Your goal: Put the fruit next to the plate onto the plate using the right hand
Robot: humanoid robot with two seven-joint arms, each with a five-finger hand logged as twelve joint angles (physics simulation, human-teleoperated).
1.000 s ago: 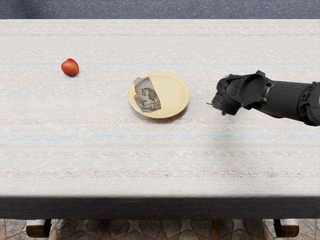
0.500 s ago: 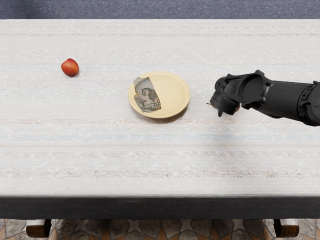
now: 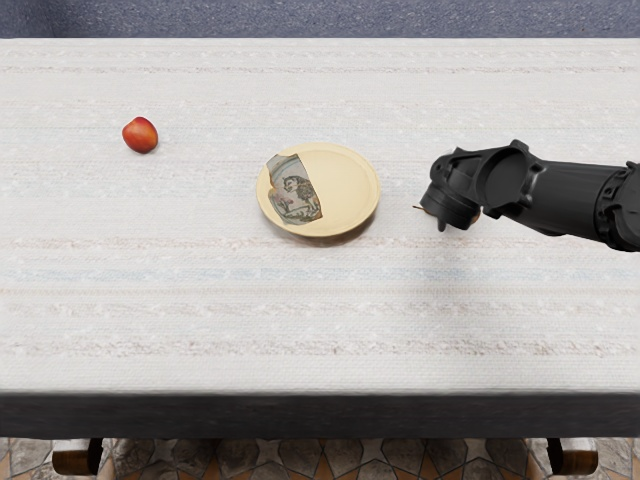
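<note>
Plate [image 3: 340, 185]: cream, sits near the middle of the table [image 3: 300, 330], slightly toward the far edge. Its left part shows a grey picture patch [image 3: 292, 193].

Red fruit [image 3: 140, 134]: lies toward the far left corner, well apart from the plate.

Right hand [image 3: 452, 200]: black, its arm entering from the right edge, lowered onto the surface just right of the plate. It covers the fruit beside the plate [image 3: 417, 208], of which only a thin stem-like tip shows. Whether the hand is closed on it cannot be told.
</note>
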